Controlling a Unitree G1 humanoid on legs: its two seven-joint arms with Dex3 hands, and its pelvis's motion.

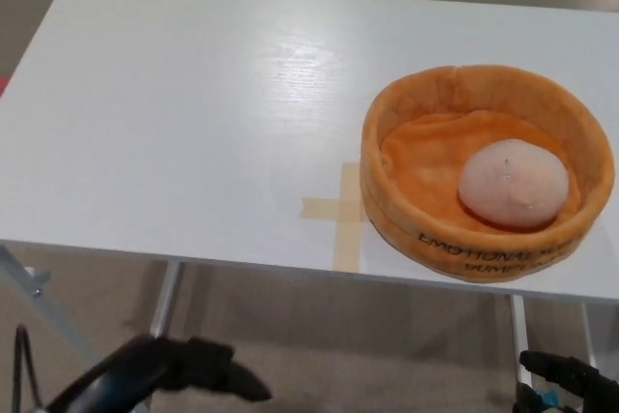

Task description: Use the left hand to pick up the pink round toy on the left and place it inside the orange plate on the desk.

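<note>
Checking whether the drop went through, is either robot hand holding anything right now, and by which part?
Nothing is held. The left hand is empty below the table edge, and the pink round toy lies in the orange plate. The right hand shows only partly.

the left hand (169,374) shows low at the bottom left of the head view, below the near table edge. its black fingers (227,377) reach toward picture right, spread a little and holding nothing. a thin dark cable loops at the far left beside the forearm. the right hand (571,379) shows only in part at the bottom right corner, a few black fingertips against the floor; whether they are apart or closed cannot be made out.
</note>
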